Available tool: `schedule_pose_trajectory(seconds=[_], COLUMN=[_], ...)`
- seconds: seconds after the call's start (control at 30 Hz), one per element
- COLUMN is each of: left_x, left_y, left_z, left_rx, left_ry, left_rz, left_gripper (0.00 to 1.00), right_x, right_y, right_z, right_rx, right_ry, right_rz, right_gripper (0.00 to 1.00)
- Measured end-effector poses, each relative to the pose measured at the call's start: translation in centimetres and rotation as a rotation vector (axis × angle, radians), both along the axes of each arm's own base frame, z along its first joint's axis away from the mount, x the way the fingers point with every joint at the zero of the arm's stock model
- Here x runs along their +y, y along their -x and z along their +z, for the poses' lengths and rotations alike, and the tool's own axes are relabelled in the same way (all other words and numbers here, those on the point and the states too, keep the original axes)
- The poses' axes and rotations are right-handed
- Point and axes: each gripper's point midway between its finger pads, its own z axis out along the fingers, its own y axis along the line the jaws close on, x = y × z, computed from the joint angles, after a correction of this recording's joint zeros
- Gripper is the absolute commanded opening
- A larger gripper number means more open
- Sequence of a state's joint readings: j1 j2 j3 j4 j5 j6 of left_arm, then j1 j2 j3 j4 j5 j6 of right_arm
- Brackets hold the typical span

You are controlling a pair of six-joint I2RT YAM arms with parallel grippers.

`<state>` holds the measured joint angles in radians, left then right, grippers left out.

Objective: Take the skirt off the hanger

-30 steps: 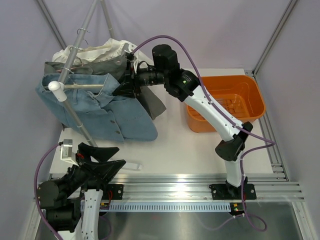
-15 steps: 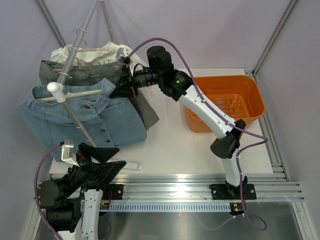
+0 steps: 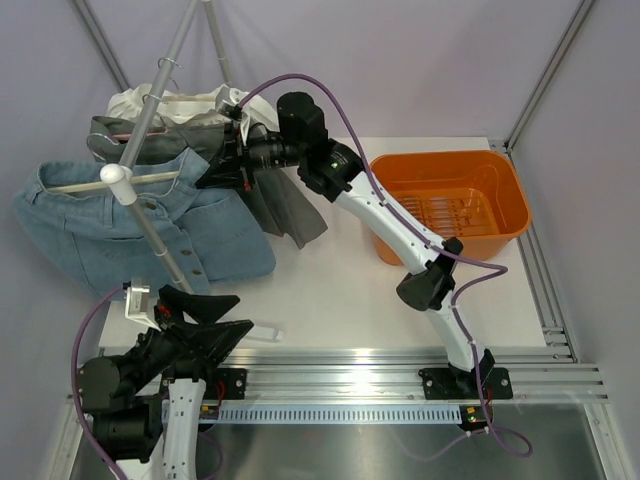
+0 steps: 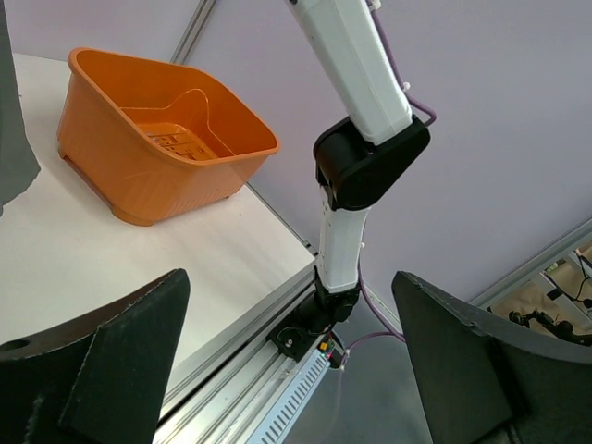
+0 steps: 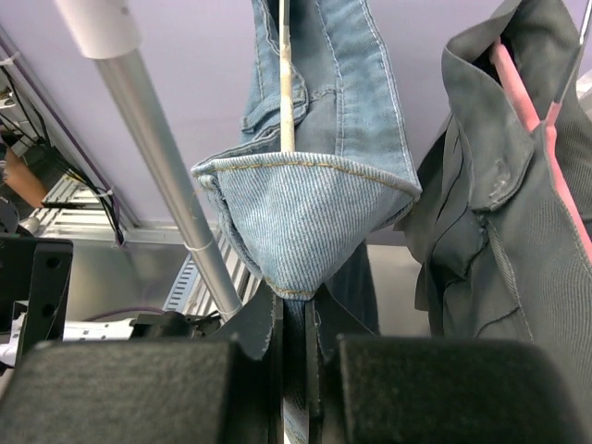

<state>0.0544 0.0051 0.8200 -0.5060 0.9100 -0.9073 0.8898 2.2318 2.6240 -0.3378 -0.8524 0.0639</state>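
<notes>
A blue denim skirt [image 3: 120, 230] with front buttons hangs on a pale wooden hanger [image 3: 150, 181] from the slanted metal rail [image 3: 150, 235] at the left. My right gripper [image 3: 222, 168] is shut on the skirt's waistband edge; in the right wrist view the denim [image 5: 305, 222] is pinched between the jaws, with the hanger bar [image 5: 285, 83] above. My left gripper [image 3: 215, 320] is open and empty, low at the near left edge; its view shows its dark fingers [image 4: 111, 361].
A grey garment [image 3: 280, 205] on a pink hanger [image 5: 527, 92] and a white garment [image 3: 190, 100] hang behind the skirt. An orange basket [image 3: 450, 205] stands at the right on the white table [image 3: 330, 290]. The rail's white end cap [image 3: 115, 178] is above the skirt.
My right arm has swung left, dragging the skirt and its hanger leftwards across the rail. The grey garment has stayed about where it was. The left arm has not moved.
</notes>
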Motion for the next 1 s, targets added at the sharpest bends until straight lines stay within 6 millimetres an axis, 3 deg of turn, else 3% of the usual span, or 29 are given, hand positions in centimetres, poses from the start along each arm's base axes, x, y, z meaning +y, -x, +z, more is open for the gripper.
schedule_pose_trajectory(seconds=[0.3,0.53,0.6,0.7,0.87,1.0], left_x=[-0.1,-0.2,-0.2,0.0,0.3,0.6], left_y=[-0.2,2.5,3.3,3.1,0.9,-1.4], left_z=[-0.1,1.8,2.9,4.6,7.5,8.0], left_rx=[0.019,-0.082,-0.109,-0.111,-0.06,0.0], left_ry=[0.018,-0.05,-0.08,-0.114,-0.151,-0.148], left_rz=[-0.017,0.0,0.012,0.028,0.066,0.1], left_gripper=[0.88,0.81,0.81,0.8,0.76,0.75], right_x=[1.4,0.4,-0.2,-1.5,-4.5,-7.6], right_y=[-1.7,-2.4,-2.5,-2.0,-0.3,1.4], right_z=[-2.6,-8.3,-9.1,-9.1,-7.7,-6.9], right_rx=[0.074,0.172,0.186,0.194,0.187,0.194], right_ry=[0.035,0.169,0.191,0.206,0.197,0.198], right_rz=[-0.051,-0.153,-0.185,-0.216,-0.259,-0.298], right_gripper=[0.0,0.0,0.0,0.0,0.0,0.0])
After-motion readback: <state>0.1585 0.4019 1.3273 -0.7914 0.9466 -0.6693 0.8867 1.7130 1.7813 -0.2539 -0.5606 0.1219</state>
